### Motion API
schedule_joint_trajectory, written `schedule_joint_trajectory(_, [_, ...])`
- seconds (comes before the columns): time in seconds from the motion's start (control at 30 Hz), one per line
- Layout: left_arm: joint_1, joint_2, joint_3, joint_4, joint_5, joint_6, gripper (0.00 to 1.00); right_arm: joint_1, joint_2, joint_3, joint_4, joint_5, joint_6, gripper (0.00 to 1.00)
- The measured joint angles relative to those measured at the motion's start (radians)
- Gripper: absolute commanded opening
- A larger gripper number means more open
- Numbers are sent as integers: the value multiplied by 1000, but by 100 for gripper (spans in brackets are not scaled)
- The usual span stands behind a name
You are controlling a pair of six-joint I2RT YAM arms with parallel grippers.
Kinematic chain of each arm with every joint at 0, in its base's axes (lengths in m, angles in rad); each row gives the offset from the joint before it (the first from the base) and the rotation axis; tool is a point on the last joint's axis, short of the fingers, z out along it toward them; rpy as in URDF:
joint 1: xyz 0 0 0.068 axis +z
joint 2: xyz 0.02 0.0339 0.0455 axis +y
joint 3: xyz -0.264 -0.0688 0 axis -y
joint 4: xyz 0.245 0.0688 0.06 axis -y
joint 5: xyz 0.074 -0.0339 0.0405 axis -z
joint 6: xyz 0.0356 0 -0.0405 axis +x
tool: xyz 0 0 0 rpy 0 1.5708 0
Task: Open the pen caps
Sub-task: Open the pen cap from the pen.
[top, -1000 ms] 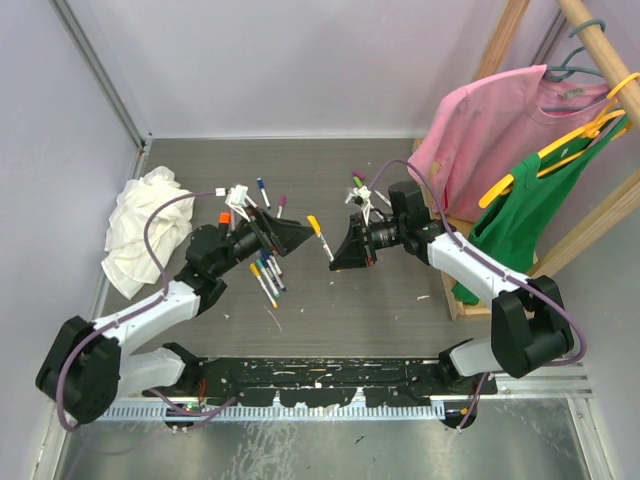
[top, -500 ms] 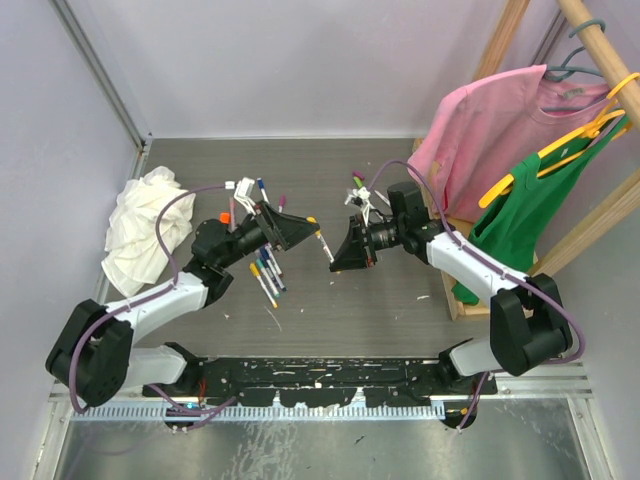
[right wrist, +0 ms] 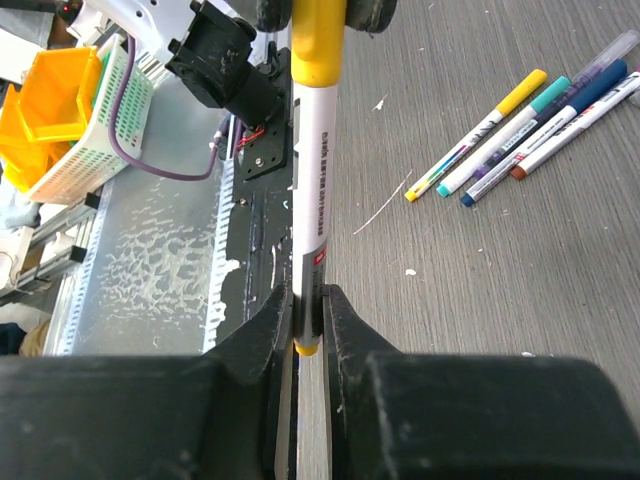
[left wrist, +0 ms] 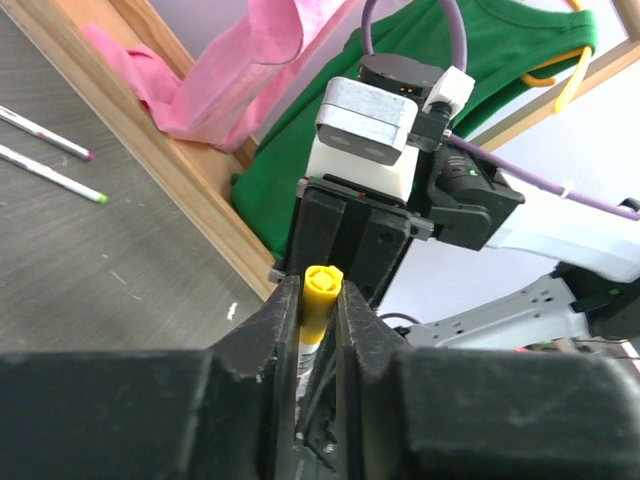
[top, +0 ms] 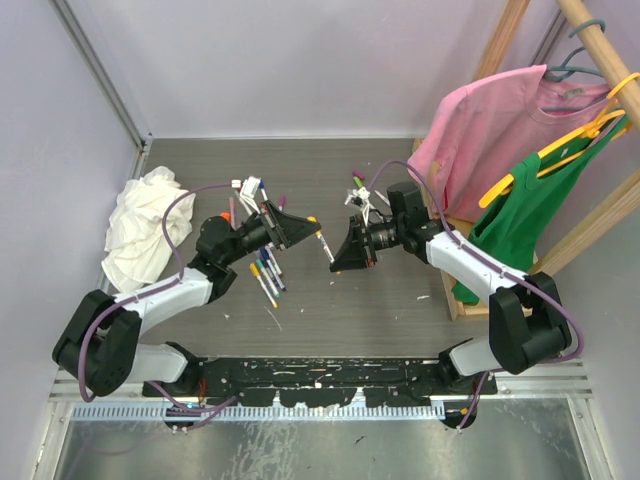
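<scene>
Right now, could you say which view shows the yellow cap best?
Left wrist: the yellow cap sits large and centred between the fingers of the left gripper. Right wrist crops it at the top edge; top external shows only a speck.

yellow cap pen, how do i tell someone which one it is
At the middle of the dark table, the two grippers meet tip to tip. The pen spans them: the right gripper clamps its white barrel, the left gripper pinches its yellow cap. Unlike the loose pens lying flat, it alone is gripped.

Bright, even light, soft shadows, blurred foreground.
</scene>
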Motion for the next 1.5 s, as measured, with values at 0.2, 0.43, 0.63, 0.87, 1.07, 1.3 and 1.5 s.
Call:
schedule_joint_trajectory(0.2, [3, 9, 3, 2, 19, 37, 0, 0, 4, 5, -16, -5, 9, 17])
schedule_joint_trajectory(0.43, [1, 8, 2, -1, 13, 63, 0, 0, 6, 5, -9, 0, 24, 49])
schedule_joint_trajectory(0.63, [-58, -32, -24, -38, -80, 113, 0, 0, 6, 5, 41, 37, 64, 50])
schedule_joint_trajectory(0.87, [-156, -83, -73, -55, -265, 183, 0, 2, 6, -15, 95, 68, 112, 42])
schedule_joint_trajectory(1.07, [-202, -103, -111, -50, -396, 203, 0, 10, 6, -16, 115, 88, 129, 32])
schedule_joint_trajectory(1.3, [-230, -104, -134, -38, -468, 201, 0, 25, 6, -17, 133, 97, 132, 14])
schedule_joint_trajectory(1.5, [-237, -104, -155, -4, -509, 192, 0, 29, 6, -17, 142, 97, 122, 1])
